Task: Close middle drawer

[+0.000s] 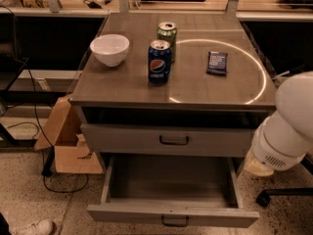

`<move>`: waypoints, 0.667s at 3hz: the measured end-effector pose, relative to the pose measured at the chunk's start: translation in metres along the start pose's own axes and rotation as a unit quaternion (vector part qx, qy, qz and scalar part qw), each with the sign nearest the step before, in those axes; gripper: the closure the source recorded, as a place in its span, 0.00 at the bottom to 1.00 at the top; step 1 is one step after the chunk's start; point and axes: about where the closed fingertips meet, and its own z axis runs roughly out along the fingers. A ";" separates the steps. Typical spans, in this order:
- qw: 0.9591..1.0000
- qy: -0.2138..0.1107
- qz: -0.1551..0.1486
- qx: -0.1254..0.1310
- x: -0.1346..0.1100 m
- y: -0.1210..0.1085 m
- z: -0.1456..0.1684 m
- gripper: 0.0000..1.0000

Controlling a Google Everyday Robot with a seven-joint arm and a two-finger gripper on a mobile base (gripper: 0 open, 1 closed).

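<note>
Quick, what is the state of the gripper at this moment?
Gripper: shut; its fingers show at the right, beside the open middle drawer.

Dim, warm light — glare ring across the tabletop (195, 89).

Unobstructed front of middle drawer (137, 215); claw in view
</note>
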 end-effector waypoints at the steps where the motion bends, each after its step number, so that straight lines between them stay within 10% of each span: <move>1: 1.000 0.012 0.015 -0.009 0.013 0.014 0.026 1.00; 2: 0.999 0.025 0.023 -0.023 0.023 0.029 0.050 1.00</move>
